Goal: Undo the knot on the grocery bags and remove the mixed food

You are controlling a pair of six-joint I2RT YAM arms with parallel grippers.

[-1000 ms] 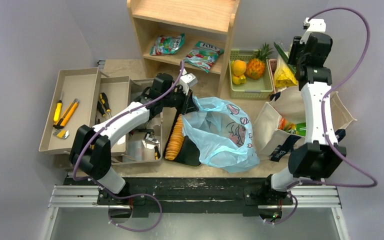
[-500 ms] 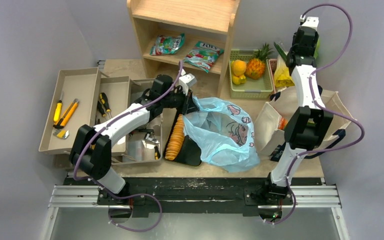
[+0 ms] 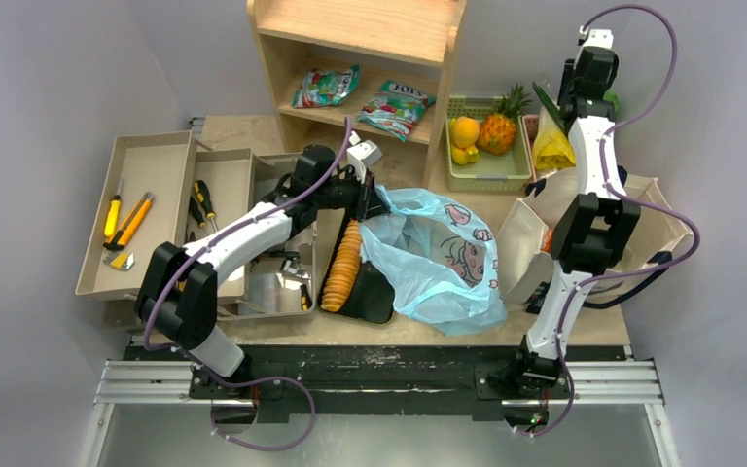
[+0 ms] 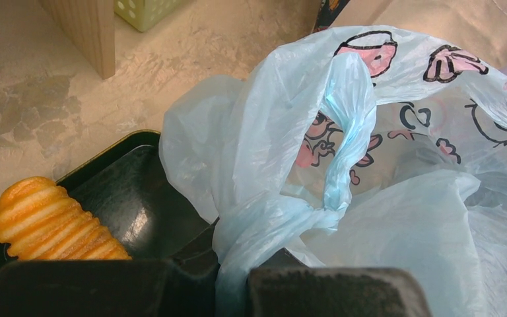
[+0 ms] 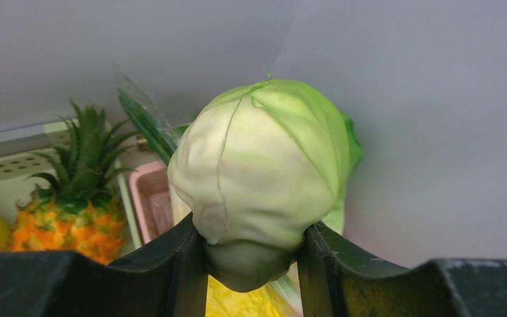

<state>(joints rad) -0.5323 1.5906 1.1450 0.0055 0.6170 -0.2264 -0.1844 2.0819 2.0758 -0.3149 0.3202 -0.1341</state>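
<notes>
Since the frame a second earlier, my right arm had come down lower over the far right corner, while the left arm had not shifted. The right hand (image 5: 252, 259) was clamped on a pale and green cabbage (image 5: 264, 178), its two fingers pressed against the lower sides, holding it in the air beyond the pineapple (image 3: 501, 126) in the green basket (image 3: 491, 177) and above the yellow produce (image 3: 552, 151). The left hand (image 4: 232, 285) was pinched shut on a gathered fold of the light-blue bag (image 3: 438, 255), which lay slumped on the desk (image 3: 253, 131) at centre, its edge touching the black tray (image 3: 374, 297) of orange crackers (image 3: 340, 261). I judged the step to be setting the cabbage down with the unpacked food. To do it well I would lower it until it rested on something firm before parting the fingers, since a round head released high would roll, and I would pick a spot clear of the yellow produce and the long green leaves beside it. I would keep the left grip steady so the blue bag's mouth stayed up. The only writing I could make out was on a packet on the shelf (image 3: 350, 34), looking like "TOYS", though I was not sure; the bag's pink cartoon prints carried no words I could read.
</notes>
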